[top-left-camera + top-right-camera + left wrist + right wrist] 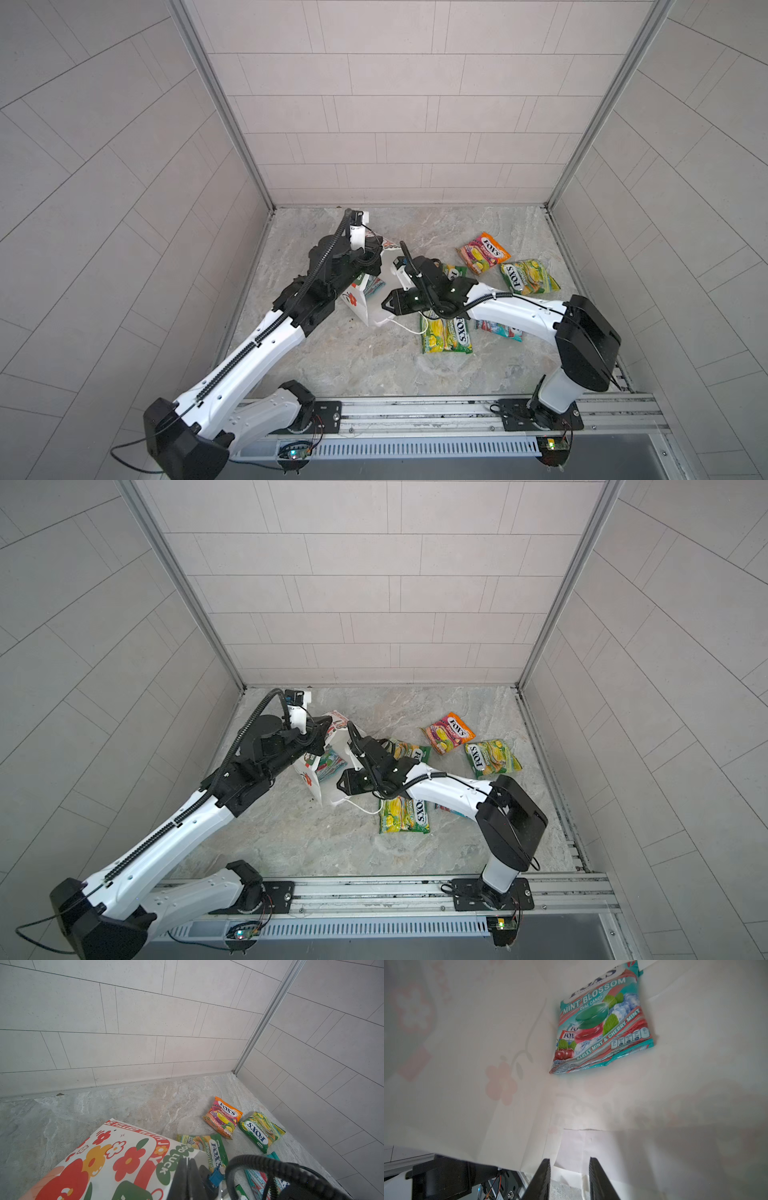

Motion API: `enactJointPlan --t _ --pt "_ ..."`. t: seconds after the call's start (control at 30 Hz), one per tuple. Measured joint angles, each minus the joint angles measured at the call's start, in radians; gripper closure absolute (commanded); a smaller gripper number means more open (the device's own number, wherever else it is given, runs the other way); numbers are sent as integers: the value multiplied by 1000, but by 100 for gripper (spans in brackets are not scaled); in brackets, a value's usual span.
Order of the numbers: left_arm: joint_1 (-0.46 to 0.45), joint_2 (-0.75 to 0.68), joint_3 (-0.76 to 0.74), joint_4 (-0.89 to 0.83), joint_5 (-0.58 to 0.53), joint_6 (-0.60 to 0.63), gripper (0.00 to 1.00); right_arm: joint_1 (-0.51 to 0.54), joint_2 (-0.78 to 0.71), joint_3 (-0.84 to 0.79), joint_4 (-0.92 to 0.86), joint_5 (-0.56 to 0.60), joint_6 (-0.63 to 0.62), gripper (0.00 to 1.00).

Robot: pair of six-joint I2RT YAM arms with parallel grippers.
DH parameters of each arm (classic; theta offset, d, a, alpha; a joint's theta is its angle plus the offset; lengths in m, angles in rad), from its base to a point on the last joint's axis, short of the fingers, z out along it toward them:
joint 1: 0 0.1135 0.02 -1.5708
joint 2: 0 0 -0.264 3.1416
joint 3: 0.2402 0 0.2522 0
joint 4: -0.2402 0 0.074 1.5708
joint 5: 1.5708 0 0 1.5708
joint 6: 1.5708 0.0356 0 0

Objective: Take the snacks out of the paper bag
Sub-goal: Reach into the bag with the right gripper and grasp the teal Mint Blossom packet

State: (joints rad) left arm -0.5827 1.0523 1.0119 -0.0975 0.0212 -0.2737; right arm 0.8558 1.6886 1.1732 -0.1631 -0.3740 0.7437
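Observation:
The white paper bag (pixel 360 309) (pixel 312 782) (pixel 116 1157) leans on its side, mouth toward the right arm. My left gripper (pixel 372 259) (pixel 188 1160) is shut on its rim. A teal-red snack (pixel 602 1022) (pixel 374 286) lies deep inside the bag. My right gripper (pixel 569 1160) (pixel 385 303) stands open at the mouth, nothing between its fingers. On the floor lie an orange-purple pouch (pixel 483 252) (pixel 223 1116), green-yellow pouches (pixel 528 276) (pixel 446 334) (pixel 209 1148) and a teal-red one (pixel 498 330), partly under the right forearm.
Tiled walls close in the marble floor (pixel 353 365) at the back and both sides. A metal rail (pixel 415 409) with both arm bases runs along the front. The bag's white cord handle (pixel 409 329) trails on the floor beside the near green-yellow pouch.

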Motion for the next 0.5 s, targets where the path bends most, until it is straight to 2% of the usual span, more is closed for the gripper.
enactJointPlan --t 0.5 --pt "0 0 -10 26 -18 -31 100 18 179 135 -21 169 164 62"
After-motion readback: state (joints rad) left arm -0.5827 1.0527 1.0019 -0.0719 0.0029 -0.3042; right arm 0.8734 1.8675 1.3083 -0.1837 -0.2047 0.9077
